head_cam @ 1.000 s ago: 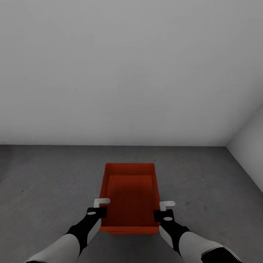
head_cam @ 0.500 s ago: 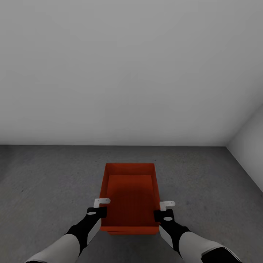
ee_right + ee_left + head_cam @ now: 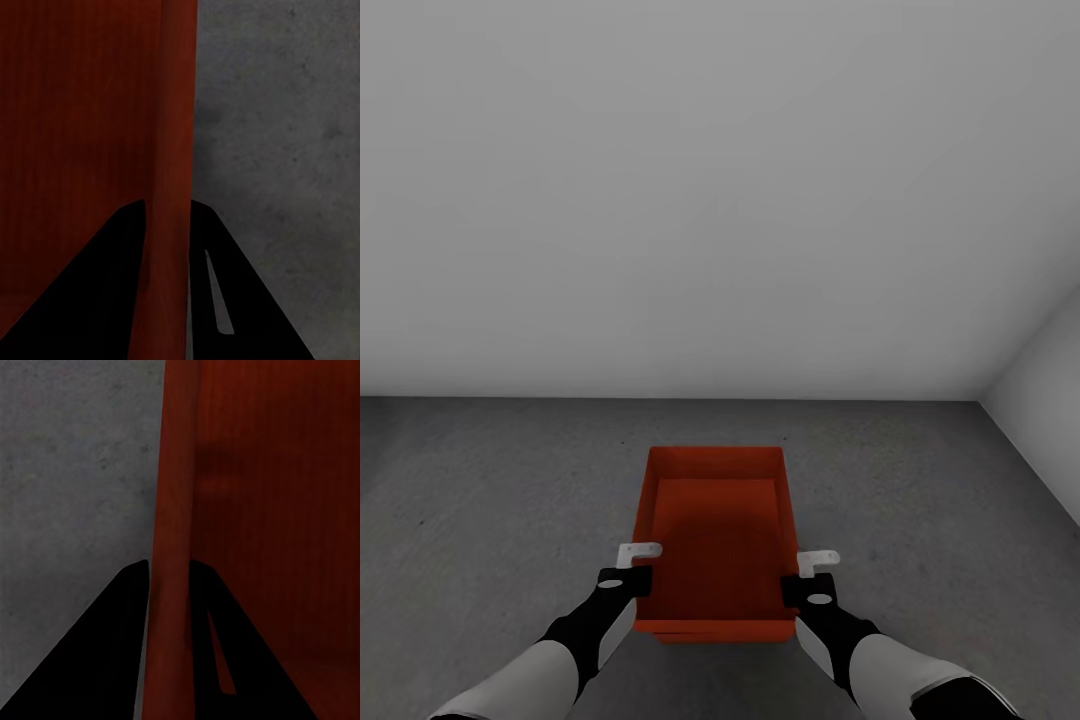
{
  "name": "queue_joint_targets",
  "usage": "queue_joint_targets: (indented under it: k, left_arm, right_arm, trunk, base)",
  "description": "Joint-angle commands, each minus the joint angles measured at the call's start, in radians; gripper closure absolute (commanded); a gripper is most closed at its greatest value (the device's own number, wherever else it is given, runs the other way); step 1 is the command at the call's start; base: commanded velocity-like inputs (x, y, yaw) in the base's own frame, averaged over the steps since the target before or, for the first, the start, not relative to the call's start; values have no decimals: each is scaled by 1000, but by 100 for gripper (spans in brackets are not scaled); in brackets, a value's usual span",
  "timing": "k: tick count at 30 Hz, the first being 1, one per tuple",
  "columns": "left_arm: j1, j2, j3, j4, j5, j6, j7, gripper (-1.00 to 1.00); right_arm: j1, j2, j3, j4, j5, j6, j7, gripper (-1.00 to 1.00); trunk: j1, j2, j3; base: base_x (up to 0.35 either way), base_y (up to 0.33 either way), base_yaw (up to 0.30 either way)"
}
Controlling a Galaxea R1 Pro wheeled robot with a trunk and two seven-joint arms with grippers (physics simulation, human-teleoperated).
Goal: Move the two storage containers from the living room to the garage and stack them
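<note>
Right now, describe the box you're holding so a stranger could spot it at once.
Start at the white wall and come down onto the grey floor. In front of the robot, an orange-red, open-topped container sits between the left gripper and the right gripper, each clamped on a side wall. It's the sole coloured thing on bare concrete.

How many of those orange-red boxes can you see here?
1 for sure: a storage container held by its side walls above the floor. A lip beneath its near edge may be a second.
</note>
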Motion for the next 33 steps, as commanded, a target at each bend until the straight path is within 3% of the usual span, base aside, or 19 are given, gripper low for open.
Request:
queue_joint_targets:
  k: [1,33]
  left_arm:
    - [-1,0,29,-75,53,9,24,100]
    - [-1,0,29,-75,52,8,25,100]
  right_arm:
    - [0,31,-24,3,-18,-5,-1,100]
    - [0,30,-24,3,-18,-3,-1,100]
  trunk:
    - [0,0,-1]
    - [0,0,-1]
  base:
    - [0,-24,0]
    - [0,-25,30]
